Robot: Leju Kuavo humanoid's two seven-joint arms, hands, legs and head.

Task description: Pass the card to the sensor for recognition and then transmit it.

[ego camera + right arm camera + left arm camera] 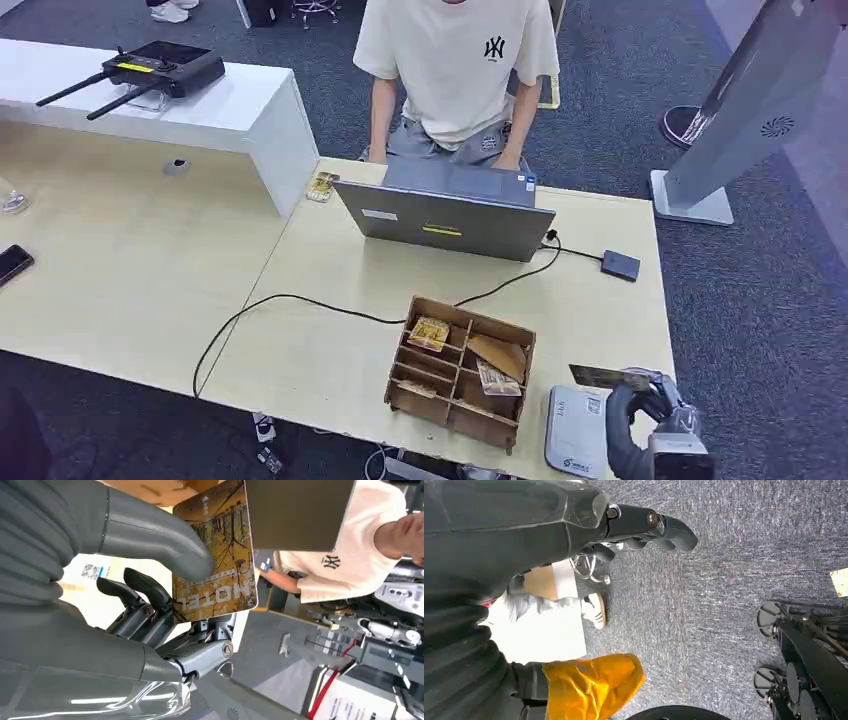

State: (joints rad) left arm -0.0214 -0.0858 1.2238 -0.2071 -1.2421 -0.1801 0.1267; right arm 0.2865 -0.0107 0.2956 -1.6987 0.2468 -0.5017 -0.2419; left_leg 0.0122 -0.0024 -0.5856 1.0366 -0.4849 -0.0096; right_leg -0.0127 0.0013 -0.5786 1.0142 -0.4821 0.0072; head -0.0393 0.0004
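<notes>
The right hand (640,395) pinches a yellow-brown hotel key card (215,555) between thumb and fingers, holding it roughly upright above the grey card reader (575,430) at the table's (320,350) near edge, just beside the wooden compartment box (462,372). The left hand (644,525) hangs over grey carpet, seemingly empty, fingers loosely curled. A person (455,70) sits behind the laptop (445,215).

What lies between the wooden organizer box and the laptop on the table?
In the head view, bare tabletop crossed by a black cable lies between the wooden organizer box and the laptop.
</notes>
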